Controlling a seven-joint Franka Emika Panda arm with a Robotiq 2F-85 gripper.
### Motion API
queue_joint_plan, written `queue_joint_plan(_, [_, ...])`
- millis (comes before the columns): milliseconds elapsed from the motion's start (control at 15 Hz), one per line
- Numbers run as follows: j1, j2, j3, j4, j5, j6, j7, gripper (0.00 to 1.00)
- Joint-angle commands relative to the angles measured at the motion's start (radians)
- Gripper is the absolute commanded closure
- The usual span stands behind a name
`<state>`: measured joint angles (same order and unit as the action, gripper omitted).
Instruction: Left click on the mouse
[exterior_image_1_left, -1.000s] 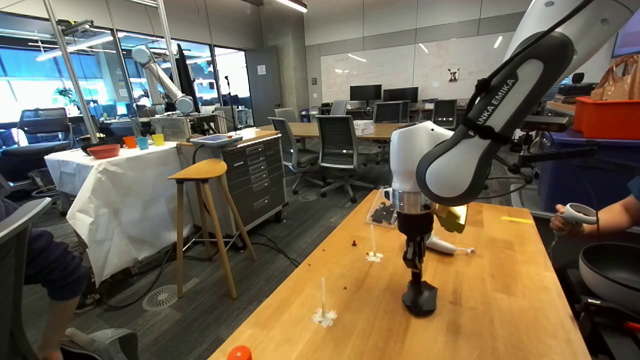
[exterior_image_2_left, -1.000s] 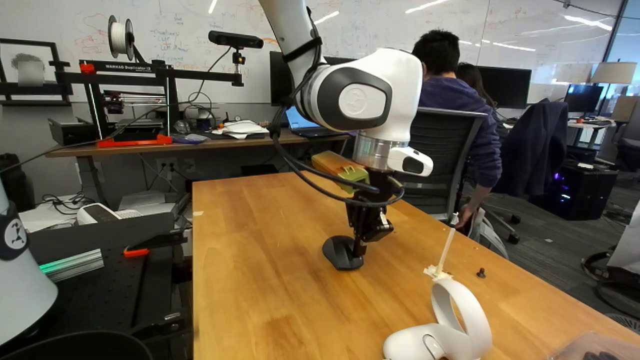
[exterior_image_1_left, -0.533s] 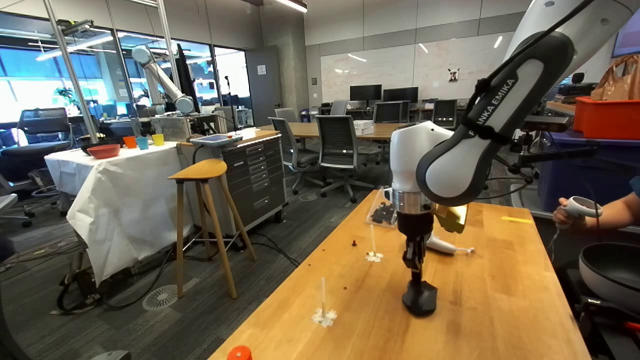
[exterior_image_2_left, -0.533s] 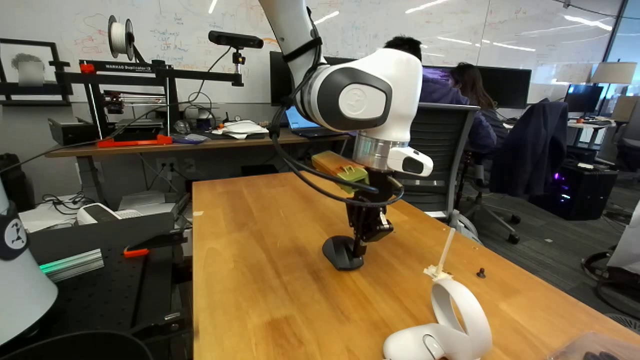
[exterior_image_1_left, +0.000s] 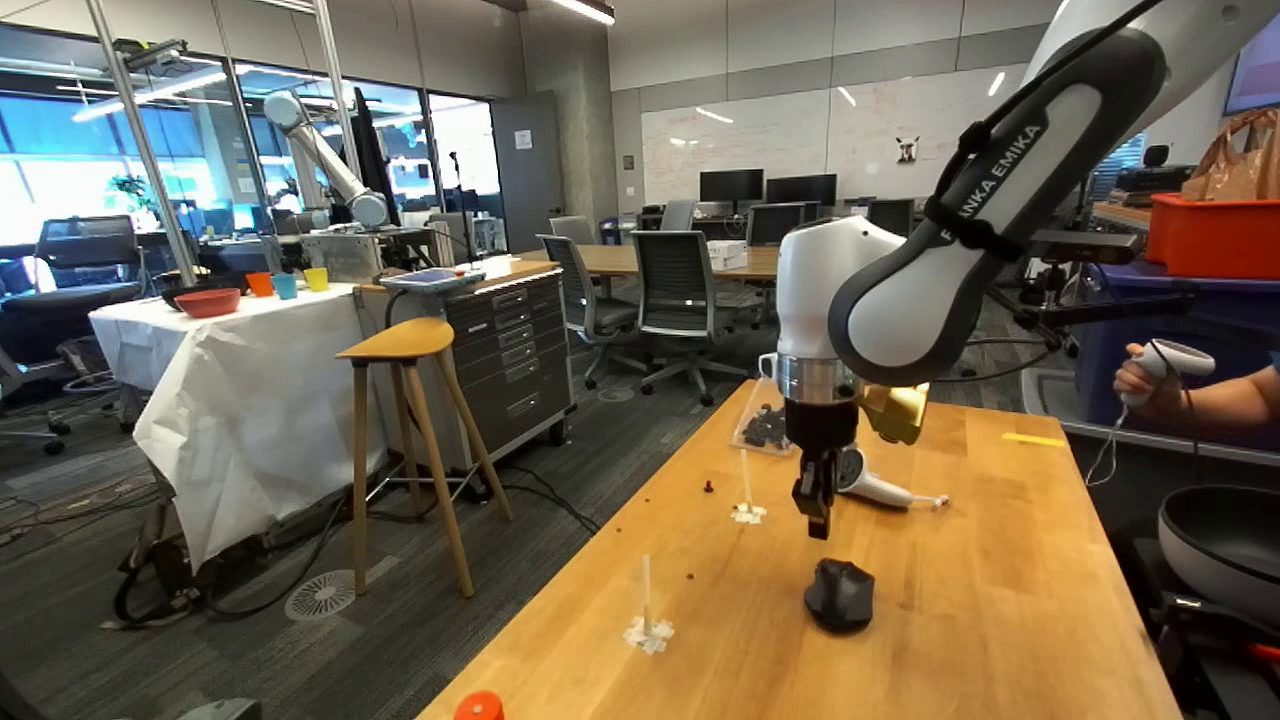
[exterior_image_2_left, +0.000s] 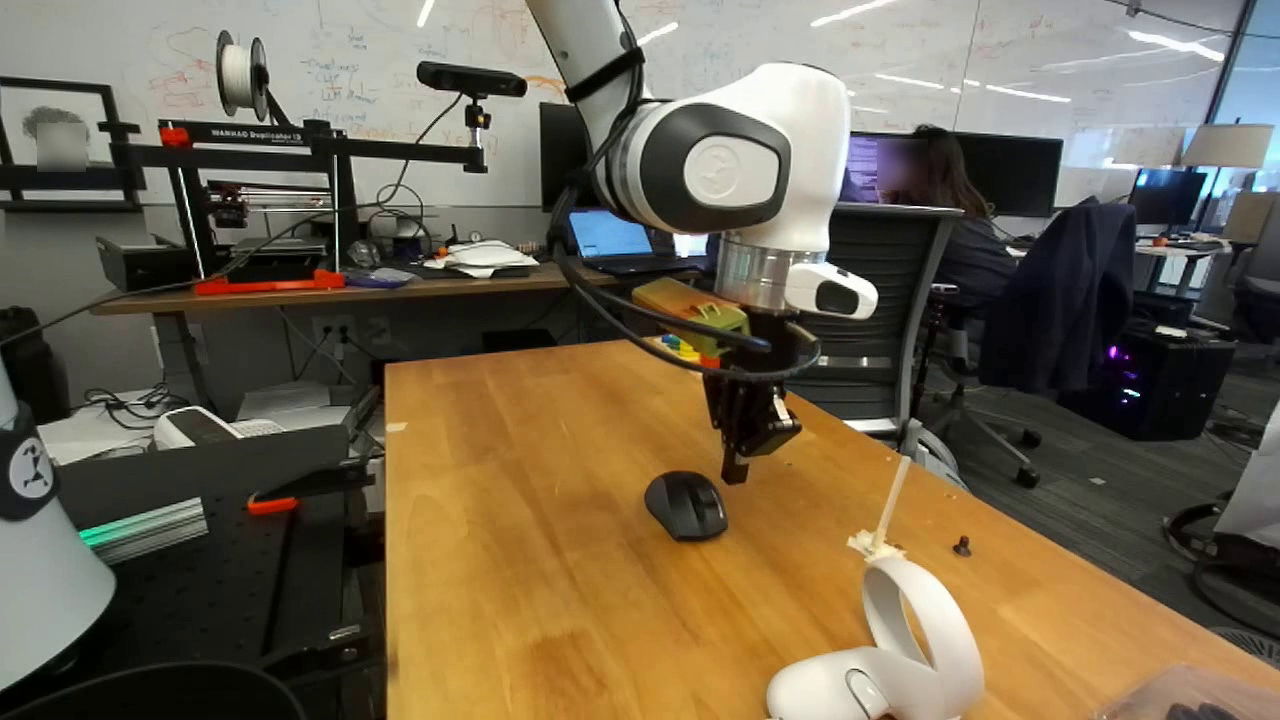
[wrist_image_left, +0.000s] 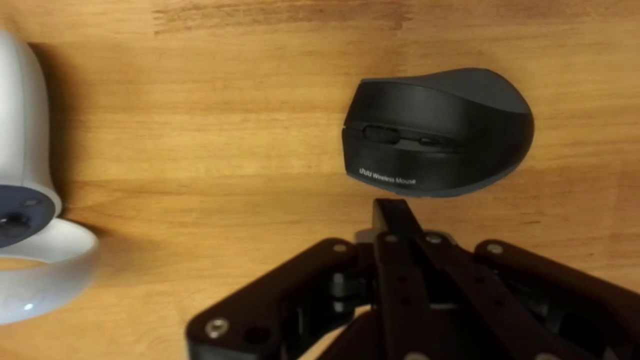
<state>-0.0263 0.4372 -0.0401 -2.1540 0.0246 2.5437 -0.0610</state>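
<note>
The mouse (exterior_image_1_left: 840, 597) is black and domed and lies on the wooden table. It also shows in an exterior view (exterior_image_2_left: 687, 505) and whole in the wrist view (wrist_image_left: 440, 132), with its buttons and wheel toward the picture's left. My gripper (exterior_image_1_left: 819, 530) points down with its fingers together and nothing between them. It hangs above the table beside the mouse, apart from it, as an exterior view (exterior_image_2_left: 735, 472) also shows. In the wrist view the joined fingertips (wrist_image_left: 395, 206) appear just below the mouse's lettered edge, with a thin strip of table between.
A white controller with a ring (exterior_image_2_left: 850, 685) lies on the table; it also shows in the wrist view (wrist_image_left: 22, 125). Thin white sticks (exterior_image_1_left: 646, 590) stand taped to the table. A clear box with dark bits (exterior_image_1_left: 766, 428) is near the far edge. An orange cap (exterior_image_1_left: 480, 706) is in front.
My gripper has risen off the mouse, where its fingertips were down on it or touching it, and shifted slightly away. It stays shut. The mouse has not moved.
</note>
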Motion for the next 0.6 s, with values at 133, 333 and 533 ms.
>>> queue_joint_plan(133, [-0.038,-0.133,0.031,0.002,0.045,-0.099,-0.035,0.98])
queue_joint_plan(333, [-0.044,-0.201,0.024,0.011,0.065,-0.167,-0.041,0.97])
queue_joint_plan(533, [-0.053,-0.262,0.018,0.037,0.099,-0.256,-0.063,0.97])
